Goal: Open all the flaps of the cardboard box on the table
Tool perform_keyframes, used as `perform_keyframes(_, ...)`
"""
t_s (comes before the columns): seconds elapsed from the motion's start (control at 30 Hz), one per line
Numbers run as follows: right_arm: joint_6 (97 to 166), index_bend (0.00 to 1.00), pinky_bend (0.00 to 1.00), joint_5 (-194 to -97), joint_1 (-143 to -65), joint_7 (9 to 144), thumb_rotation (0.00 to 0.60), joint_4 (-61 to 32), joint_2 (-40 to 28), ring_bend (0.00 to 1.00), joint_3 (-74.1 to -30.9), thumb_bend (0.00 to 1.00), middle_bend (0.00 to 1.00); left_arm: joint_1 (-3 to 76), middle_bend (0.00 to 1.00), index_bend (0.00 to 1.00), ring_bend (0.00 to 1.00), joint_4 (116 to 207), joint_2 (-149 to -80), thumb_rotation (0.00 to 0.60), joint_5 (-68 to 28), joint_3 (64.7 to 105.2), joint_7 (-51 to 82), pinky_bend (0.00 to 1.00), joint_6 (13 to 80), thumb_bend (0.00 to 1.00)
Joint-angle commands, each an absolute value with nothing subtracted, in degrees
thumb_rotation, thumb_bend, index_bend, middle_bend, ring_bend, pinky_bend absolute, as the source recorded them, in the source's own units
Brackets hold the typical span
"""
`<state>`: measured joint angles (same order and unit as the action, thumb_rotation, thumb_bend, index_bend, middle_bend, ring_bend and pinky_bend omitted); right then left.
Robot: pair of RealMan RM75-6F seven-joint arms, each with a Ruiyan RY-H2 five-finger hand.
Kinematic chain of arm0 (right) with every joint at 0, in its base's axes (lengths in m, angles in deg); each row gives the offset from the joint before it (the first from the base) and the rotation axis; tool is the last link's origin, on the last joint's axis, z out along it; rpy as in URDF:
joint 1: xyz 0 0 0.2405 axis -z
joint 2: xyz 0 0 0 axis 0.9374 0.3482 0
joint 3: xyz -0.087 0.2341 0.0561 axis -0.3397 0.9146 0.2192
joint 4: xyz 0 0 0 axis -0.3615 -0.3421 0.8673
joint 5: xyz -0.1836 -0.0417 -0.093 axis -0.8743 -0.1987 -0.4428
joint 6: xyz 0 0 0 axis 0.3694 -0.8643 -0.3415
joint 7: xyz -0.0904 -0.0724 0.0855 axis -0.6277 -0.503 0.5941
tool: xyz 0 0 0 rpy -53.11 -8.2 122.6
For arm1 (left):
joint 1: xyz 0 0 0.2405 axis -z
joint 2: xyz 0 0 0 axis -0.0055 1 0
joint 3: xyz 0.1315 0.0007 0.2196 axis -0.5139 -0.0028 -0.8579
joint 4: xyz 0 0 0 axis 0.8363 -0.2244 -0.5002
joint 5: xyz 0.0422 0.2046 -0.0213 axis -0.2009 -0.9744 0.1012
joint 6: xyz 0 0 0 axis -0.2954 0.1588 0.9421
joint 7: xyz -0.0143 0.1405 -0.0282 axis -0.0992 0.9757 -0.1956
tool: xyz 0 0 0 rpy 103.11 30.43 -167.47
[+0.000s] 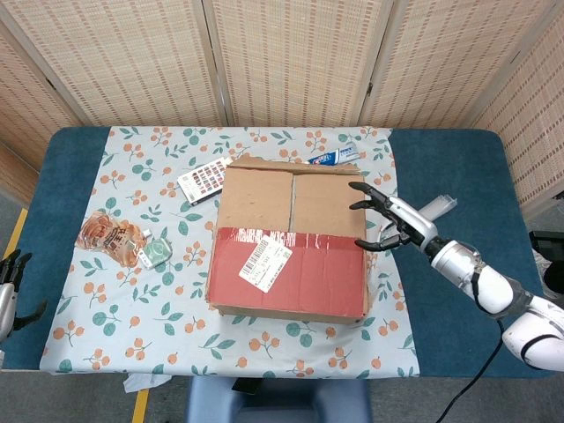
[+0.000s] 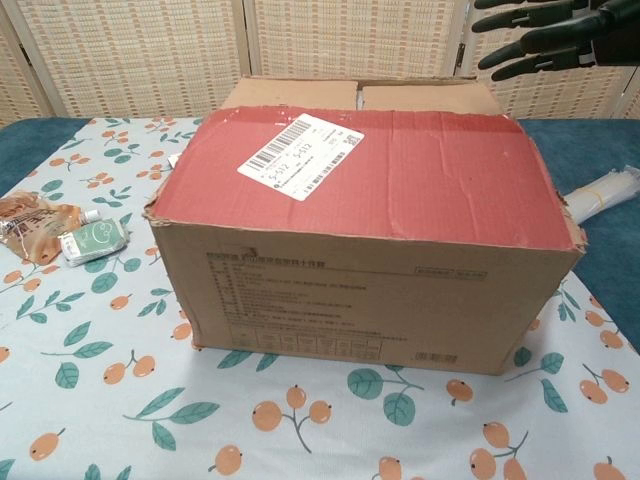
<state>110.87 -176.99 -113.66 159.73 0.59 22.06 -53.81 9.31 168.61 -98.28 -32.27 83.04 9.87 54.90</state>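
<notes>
Cardboard box (image 1: 289, 238) at centre of bench (image 1: 449, 308), flaps closed, red tape across near half. Right hand (image 1: 388, 220) at box's right edge, fingers spread, holding nothing. Left hand (image 1: 9, 295) at lower-left frame edge, grip state unclear.

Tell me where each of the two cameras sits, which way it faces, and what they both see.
Head view: high above the near edge, looking steeply down on the table and cardboard box; the right robot hand reaches toward the box's right edge, the left robot hand hangs at the frame's left edge.
Chest view: low, facing the box's front wall; only the right robot hand's fingers show, top right.
Shared: box, its white label, right robot hand.
</notes>
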Motion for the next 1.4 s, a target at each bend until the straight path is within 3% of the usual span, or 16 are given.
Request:
perform_keyframes(0.03,109.9,0.04,0.11,-177.7,-115.2,160.3,0.600,0.2,21.9,0.19,-55.0,0.30,0.05,9.4,0.00,0.00,0.00,168.6,-98.3,0.600,-32.3,83.0,9.8,0.00,54.8,0.41)
perform_keyframes(0.9,114.0,0.05,0.20,-178.8,-119.2,177.9,0.600,-3.3,16.8,0.23,-62.8,0.30,0.05,9.4,0.00,0.00,0.00,168.7,-98.2,0.600,-32.6,82.9,9.4,0.00,54.8,0.41)
perform_keyframes(1.4,120.9,0.05,0.21,-182.4,-118.4,183.8,0.600,0.0,19.9,0.23,-67.4,0.30,0.05,9.5,0.00,0.00,0.00,169.1,-98.3,0.600,-33.1,82.7,10.3,0.00,55.2,0.41)
